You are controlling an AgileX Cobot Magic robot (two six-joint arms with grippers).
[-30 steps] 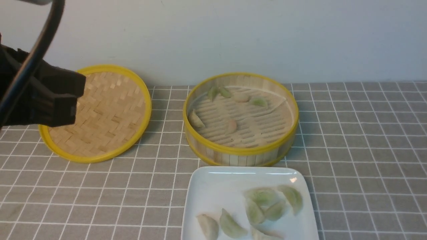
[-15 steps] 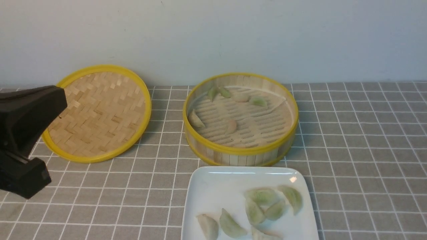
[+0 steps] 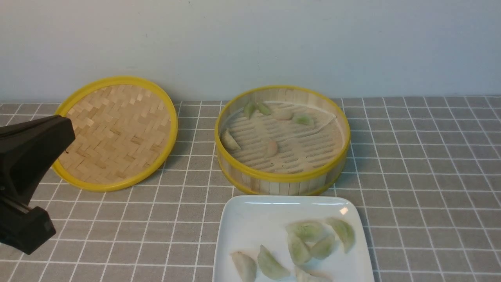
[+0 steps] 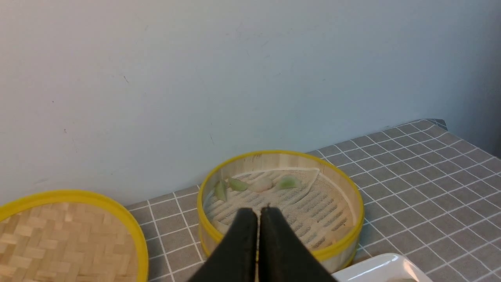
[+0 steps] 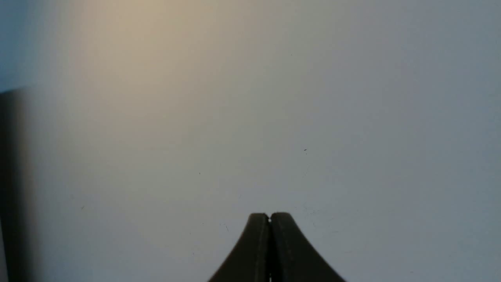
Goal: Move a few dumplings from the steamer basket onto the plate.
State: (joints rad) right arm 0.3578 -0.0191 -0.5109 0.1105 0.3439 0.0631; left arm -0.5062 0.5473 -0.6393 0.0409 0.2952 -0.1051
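The steamer basket [image 3: 282,178] stands mid-table near the wall, with several dumplings [image 3: 303,118] spread over its slatted floor. In front of it sits the white plate [image 3: 250,219], where several pale green dumplings [image 3: 307,231] lie at its near right. My left gripper [image 3: 68,129] hangs at the far left, well away from the basket, shut and holding nothing. The left wrist view shows its jaws [image 4: 258,211] pressed together, pointing toward the basket [image 4: 340,250]. My right gripper [image 5: 269,216] is shut and empty; it faces only a bare wall and is out of the front view.
A flat woven bamboo lid [image 3: 117,133] with a yellow rim leans by the wall to the left of the basket, just beyond my left gripper. A grey checked cloth [image 3: 430,176] covers the table. The wall runs close behind the basket.
My left gripper has shifted a little to the near left, still partly in front of the lid. Basket, plate and dumplings have not moved.
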